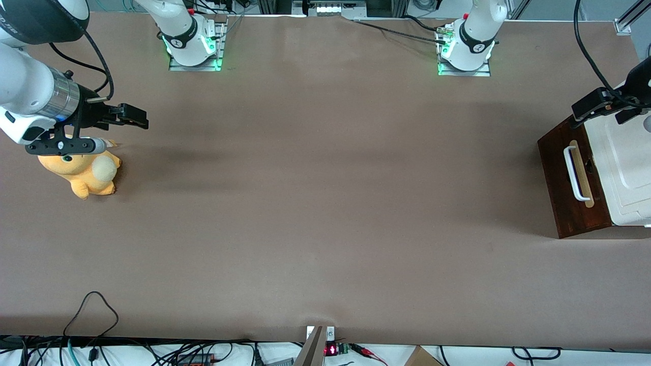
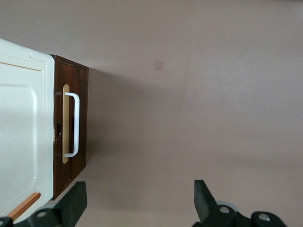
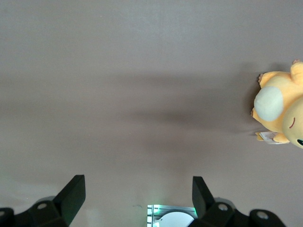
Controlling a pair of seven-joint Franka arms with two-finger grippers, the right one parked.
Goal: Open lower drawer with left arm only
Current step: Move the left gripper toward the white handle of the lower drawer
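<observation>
Left arm's end effector (image 2: 137, 201), fingers spread and empty above the cabinet's 9 o'clock edge, risks missing the lower drawer's (image 2: 71, 127) slim white bar handle (image 2: 72, 124).

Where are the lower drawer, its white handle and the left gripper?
lower drawer (image 1: 557, 173): front view, dark wooden front.
white handle (image 2: 76, 124): left wrist view, long bar.
left gripper (image 2: 140, 201): left wrist view, gap between open fingers.

Gripper (image 2: 137, 201) hangs above the cabinet's (image 1: 628, 168) edge at the working arm's end of the bench (image 1: 325, 203), fingers spread wide. Lower drawer (image 1: 572, 183) front faces bare bench; white handle (image 1: 573, 173) stands off the wood, unobstructed. Only other object is the plush toy (image 1: 84, 173), well apart toward the parked arm's end.
</observation>
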